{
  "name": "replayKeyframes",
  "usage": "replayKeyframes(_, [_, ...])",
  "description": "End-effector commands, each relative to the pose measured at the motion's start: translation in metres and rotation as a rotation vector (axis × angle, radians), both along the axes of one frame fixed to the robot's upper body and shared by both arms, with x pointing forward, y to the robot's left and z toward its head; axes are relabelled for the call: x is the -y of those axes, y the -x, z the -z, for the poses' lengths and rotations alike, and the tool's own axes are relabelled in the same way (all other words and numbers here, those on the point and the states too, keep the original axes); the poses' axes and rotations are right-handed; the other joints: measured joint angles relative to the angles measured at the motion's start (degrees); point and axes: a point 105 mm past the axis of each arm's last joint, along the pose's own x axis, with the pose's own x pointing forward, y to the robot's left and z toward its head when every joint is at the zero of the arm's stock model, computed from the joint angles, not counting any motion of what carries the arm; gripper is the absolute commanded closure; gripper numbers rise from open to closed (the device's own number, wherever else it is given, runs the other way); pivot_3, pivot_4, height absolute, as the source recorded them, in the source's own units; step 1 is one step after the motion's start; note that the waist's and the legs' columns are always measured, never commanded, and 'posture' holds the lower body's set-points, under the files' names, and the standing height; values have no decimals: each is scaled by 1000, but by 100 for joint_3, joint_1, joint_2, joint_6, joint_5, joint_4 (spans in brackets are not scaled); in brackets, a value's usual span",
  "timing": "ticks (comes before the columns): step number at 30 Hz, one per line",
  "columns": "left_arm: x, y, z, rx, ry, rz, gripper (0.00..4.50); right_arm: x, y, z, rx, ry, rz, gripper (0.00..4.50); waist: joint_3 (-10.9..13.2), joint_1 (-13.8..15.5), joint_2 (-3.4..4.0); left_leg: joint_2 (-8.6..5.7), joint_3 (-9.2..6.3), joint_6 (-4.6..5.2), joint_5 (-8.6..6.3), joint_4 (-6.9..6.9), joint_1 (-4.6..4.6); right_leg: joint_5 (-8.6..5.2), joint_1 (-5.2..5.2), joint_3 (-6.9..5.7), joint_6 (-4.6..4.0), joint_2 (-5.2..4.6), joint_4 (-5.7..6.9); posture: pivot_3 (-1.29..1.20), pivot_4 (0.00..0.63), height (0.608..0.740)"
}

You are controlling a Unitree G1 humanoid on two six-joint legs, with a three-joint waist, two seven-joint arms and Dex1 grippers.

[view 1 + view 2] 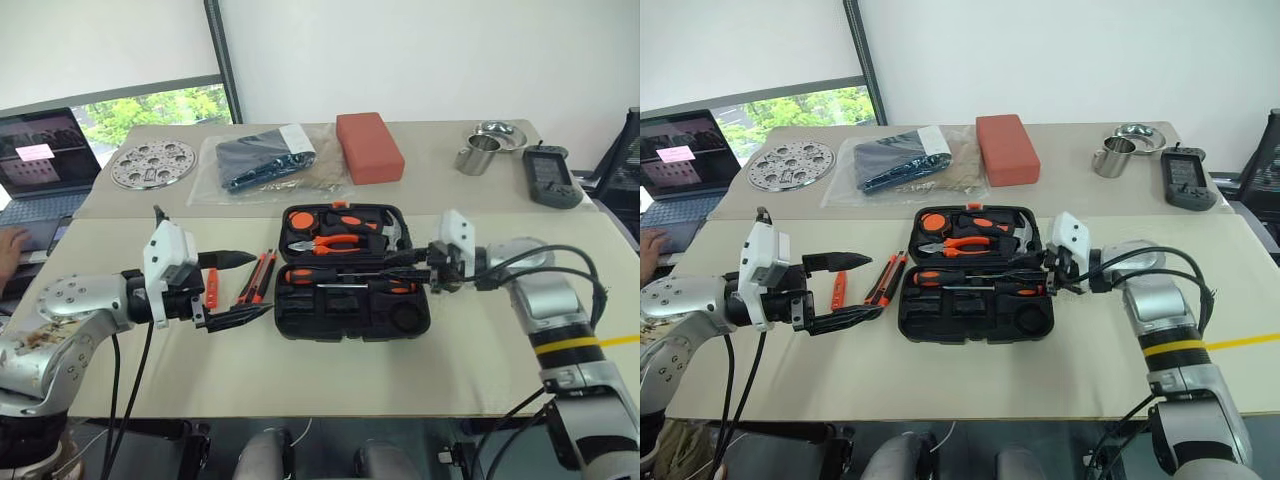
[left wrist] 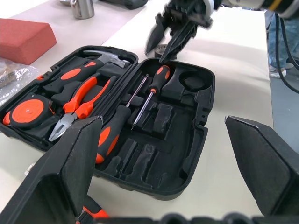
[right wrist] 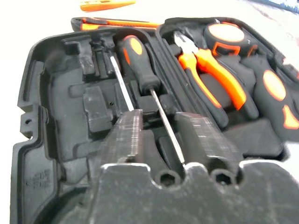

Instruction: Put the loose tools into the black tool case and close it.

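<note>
- The black tool case [image 1: 352,275] is lying open on the bench [image 1: 480,350], its lid half, the far one from the robot, holding the orange-handled pliers [image 1: 325,243] and the hammer [image 1: 397,232]
- Two black-and-orange screwdrivers [image 2: 140,105] are resting side by side in the case's near half, one just beside the other; they are looking only loosely seated, so a nudge could be rolling them out of their recesses
- The right gripper [image 2: 169,33] is hovering over the case's right part, its fingers [image 3: 126,135] drawn nearly together and gripping nothing; a sweep across the case from here could be catching a screwdriver shaft and lifting it
- The dark tape roll [image 2: 161,50] is sitting on the bench just beside the case's right edge, close under the right gripper; it is partly hidden, so a blind grab could be knocking it away from the case
- The left gripper [image 1: 235,288] is hanging just left of the case with fingers [image 2: 74,161] spread wide and empty
- The utility knife [image 1: 257,277] is lying on the bench just left of the case, and the slim orange tester screwdriver [image 1: 211,286] is lying a little further left of it
- Both are lying flat and thin, so fingers could be skidding over them or pushing the knife against the case wall
- Closing the lid with any tool sitting proud could be jamming the latch
</note>
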Motion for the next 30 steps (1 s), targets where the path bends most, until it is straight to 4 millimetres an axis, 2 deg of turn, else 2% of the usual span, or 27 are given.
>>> replayKeyframes(1, [1,0,-9,55,-7,15,0,-1,-2,-9,33,-46,33,4449,0,8,0,-1,0,0,0,0,0,0,0,0,0,0,1,0,150,740])
replayKeyframes(8, [0,0,-11,59,-9,22,0,-16,5,7,-2,-36,-7,4449,0,12,0,-1,1,1,-1,1,0,0,0,-1,0,0,0,0,150,740])
replayKeyframes(12, [-1,0,-11,59,-12,19,0,-15,4,16,-14,-20,3,4449,0,13,0,-1,1,1,-1,1,-1,0,-1,-1,0,1,0,0,150,740])
replayKeyframes(16, [-1,1,-11,56,-14,20,0,-10,-1,32,-37,34,47,4449,0,15,0,-2,1,1,-1,1,0,0,0,-1,0,1,0,0,150,740])
replayKeyframes(22, [-2,0,-11,57,-19,16,0,-12,-2,36,-51,39,57,4449,-1,15,-1,-1,1,0,-1,1,4,0,3,-1,0,1,0,0,150,740])
replayKeyframes(30, [-1,0,-11,57,-17,19,0,-20,8,52,-95,71,35,4449,-2,-6,-3,1,1,-2,-2,1,14,0,4,2,0,3,10,0,150,740])
